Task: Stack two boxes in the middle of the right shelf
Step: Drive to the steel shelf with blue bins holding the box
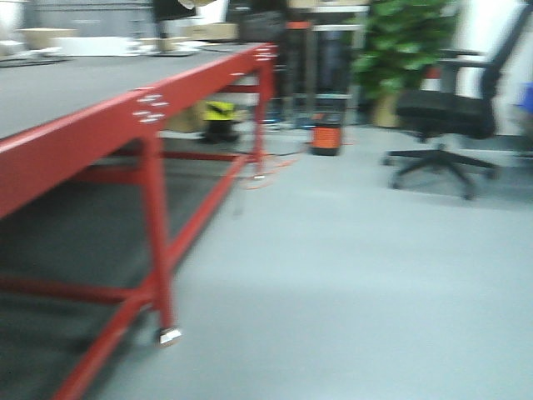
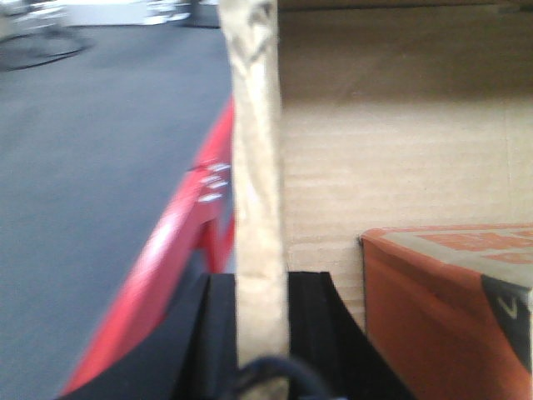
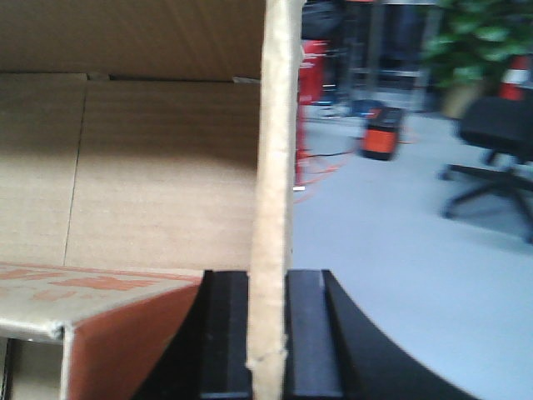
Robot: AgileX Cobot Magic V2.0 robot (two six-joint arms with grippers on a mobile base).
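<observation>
Cardboard fills much of both wrist views: the brown box (image 2: 391,158) is held between the two arms, with its open inside facing the cameras. The left claw (image 2: 261,287) is clamped on one side wall (image 2: 258,150), its black fingers (image 2: 221,333) pressed to either face of the board. The right claw (image 3: 268,279) pinches the opposite wall (image 3: 275,150) in the same way. An orange carton (image 2: 433,308) with printed lettering sits inside the box.

Past the left wall runs the red rail of the desk (image 1: 75,137), which has a grey top. Past the right wall lie the pale floor (image 1: 333,275), a black office chair (image 1: 441,112), a green plant (image 1: 400,42) and a small orange device (image 1: 326,137). The front view is blurred.
</observation>
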